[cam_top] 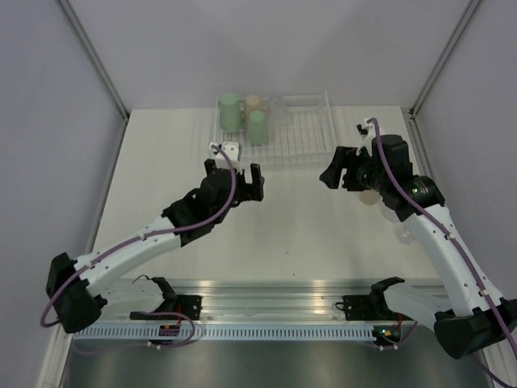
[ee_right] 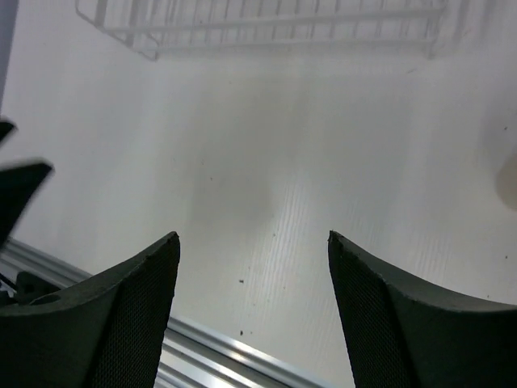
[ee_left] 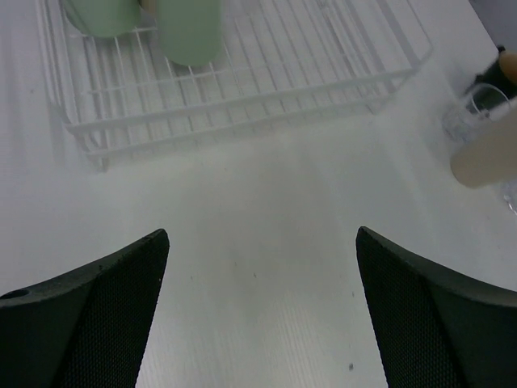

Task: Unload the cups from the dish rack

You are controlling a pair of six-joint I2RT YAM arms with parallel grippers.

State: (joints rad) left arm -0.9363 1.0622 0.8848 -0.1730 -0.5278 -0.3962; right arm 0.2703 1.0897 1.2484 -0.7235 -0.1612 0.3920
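The white wire dish rack (cam_top: 303,137) stands at the back middle of the table. Two mint green cups (cam_top: 229,111) (cam_top: 257,127), a beige cup (cam_top: 253,103) and a clear cup (cam_top: 277,105) stand in its left end. Another beige cup (cam_top: 371,198) is on the table under my right arm, partly hidden. My left gripper (cam_top: 234,170) is open and empty, just in front of the rack's left end. My right gripper (cam_top: 335,172) is open and empty in front of the rack's right end. The left wrist view shows the rack (ee_left: 242,105), both green cups (ee_left: 190,32) (ee_left: 101,14) and the beige cup (ee_left: 485,158).
An aluminium rail (cam_top: 266,295) runs along the near edge and shows in the right wrist view (ee_right: 234,356). Enclosure walls stand on both sides. A see-through rim (ee_left: 475,105) sits beside the beige cup on the table; I cannot tell what it is.
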